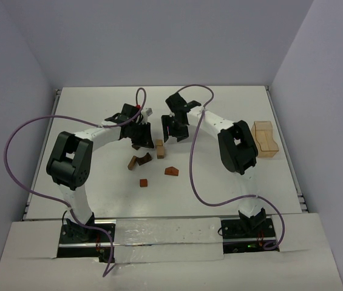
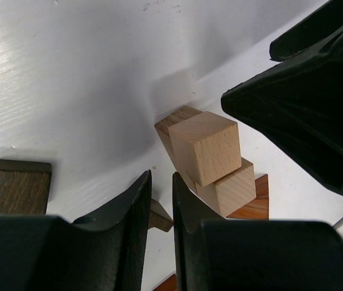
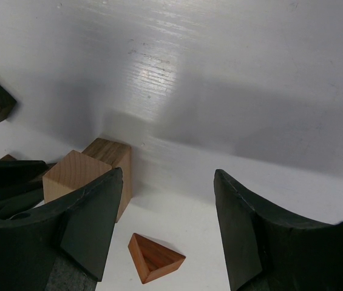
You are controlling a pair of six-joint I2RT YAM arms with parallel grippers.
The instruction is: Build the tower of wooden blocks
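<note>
Top external view: my white table (image 1: 232,109) carries everything, and the light open wooden box (image 1: 264,139) sits near its right edge, well apart from the blocks. My left gripper (image 2: 159,182) has its jaws pressed together on nothing. My right gripper (image 3: 168,176) stands spread and empty. Just beside both, mid-table, stands the wood block tower (image 2: 204,154), its pale cubes stacked askew. Near it lie a dark brown block (image 2: 19,185), a reddish wedge (image 3: 155,257) and a small reddish block (image 1: 143,182).

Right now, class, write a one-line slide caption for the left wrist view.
Left gripper, shut, beside the wood block tower of pale stacked cubes; a dark block lies apart.
</note>
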